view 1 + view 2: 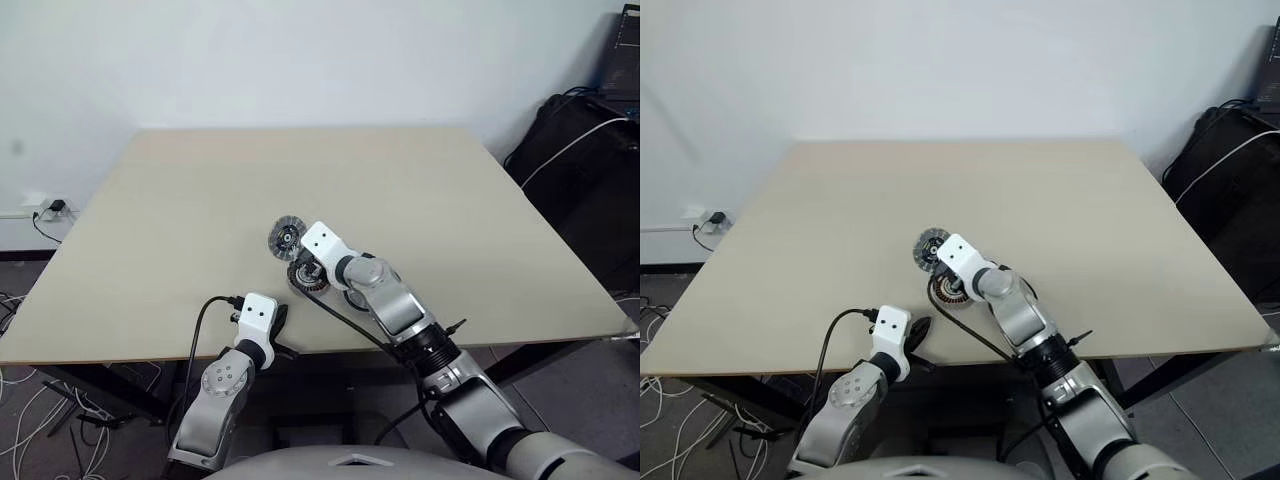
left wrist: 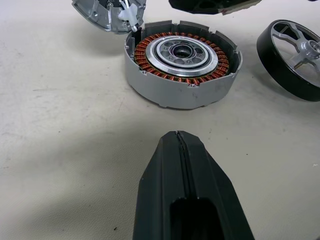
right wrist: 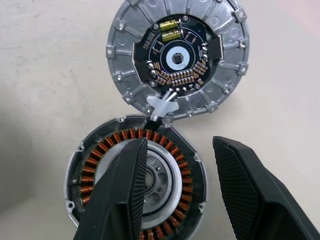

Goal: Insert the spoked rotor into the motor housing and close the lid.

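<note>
The motor housing sits open-topped on the table, its copper windings ringing a pale centre. Just beyond it lies the lid, ribbed face up with a dark circuit centre, joined to the housing by a small white connector. The spoked rotor lies flat beside the housing, with a dark rim and silver spokes. My right gripper hovers open right above the housing with nothing between its fingers. Near the table's front edge, my left gripper is shut and empty, pointing at the housing from a short distance.
Lid and housing sit in the near middle of the table, close to its front edge. A black cable runs along my right arm. Black bags stand off the table's right side. Cables and a wall socket lie at the left.
</note>
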{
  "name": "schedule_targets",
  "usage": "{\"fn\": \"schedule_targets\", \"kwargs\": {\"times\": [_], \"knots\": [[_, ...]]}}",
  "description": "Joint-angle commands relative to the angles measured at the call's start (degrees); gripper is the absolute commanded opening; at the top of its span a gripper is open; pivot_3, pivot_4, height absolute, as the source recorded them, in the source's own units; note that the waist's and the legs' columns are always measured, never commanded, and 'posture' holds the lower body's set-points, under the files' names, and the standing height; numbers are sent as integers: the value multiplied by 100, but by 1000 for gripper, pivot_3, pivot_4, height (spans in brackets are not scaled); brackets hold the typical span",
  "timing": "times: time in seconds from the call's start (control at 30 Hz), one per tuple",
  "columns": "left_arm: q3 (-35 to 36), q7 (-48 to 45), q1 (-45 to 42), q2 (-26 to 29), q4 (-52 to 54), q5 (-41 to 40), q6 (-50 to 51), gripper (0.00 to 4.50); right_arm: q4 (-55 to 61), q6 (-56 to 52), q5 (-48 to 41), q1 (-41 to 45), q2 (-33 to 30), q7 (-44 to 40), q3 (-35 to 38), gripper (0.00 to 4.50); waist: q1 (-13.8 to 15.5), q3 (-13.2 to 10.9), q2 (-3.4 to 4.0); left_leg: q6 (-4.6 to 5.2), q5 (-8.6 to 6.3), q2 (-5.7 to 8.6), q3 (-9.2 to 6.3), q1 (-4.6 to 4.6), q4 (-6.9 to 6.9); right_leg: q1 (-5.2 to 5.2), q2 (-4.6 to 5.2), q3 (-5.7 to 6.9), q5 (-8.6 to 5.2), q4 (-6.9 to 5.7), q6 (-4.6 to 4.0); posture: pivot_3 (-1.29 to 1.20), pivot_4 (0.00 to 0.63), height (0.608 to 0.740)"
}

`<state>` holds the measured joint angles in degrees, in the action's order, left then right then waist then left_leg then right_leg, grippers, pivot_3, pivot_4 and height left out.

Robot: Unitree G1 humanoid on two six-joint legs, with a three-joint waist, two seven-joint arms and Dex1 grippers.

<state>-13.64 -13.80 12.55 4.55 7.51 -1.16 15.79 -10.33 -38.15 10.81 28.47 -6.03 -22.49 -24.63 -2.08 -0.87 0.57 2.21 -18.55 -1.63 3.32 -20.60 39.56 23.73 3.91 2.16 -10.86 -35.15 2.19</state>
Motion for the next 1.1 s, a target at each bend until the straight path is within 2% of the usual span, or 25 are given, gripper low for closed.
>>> {"fn": "schedule_targets", "kwargs": {"times": [0.03,0.33,0.97,1.1], "knots": [[-22,6,-86,-56,82,-29,-115,0,-197,69,20,98,66,58,44,2233,0,0,0,0,0,0,0,0,0,0,0,0,0,0,0,0,0,740],[7,-2,-53,-23,144,-39,-100,0,-747,86,56,191,82,19,10,2233,-4,0,1,0,0,0,1,1,0,0,0,0,1,0,-1,0,0,740],[28,62,-19,-50,144,-27,-171,0,-1028,-666,-28,532,130,-359,-22,2233,-3,2,1,0,0,0,0,2,0,-2,0,0,8,-1,-13,0,0,740],[21,71,-27,-53,133,-28,-178,0,-996,-734,-57,545,152,-382,-1,989,-4,2,1,0,0,0,0,2,0,-2,0,0,8,-1,-12,0,0,740]]}}
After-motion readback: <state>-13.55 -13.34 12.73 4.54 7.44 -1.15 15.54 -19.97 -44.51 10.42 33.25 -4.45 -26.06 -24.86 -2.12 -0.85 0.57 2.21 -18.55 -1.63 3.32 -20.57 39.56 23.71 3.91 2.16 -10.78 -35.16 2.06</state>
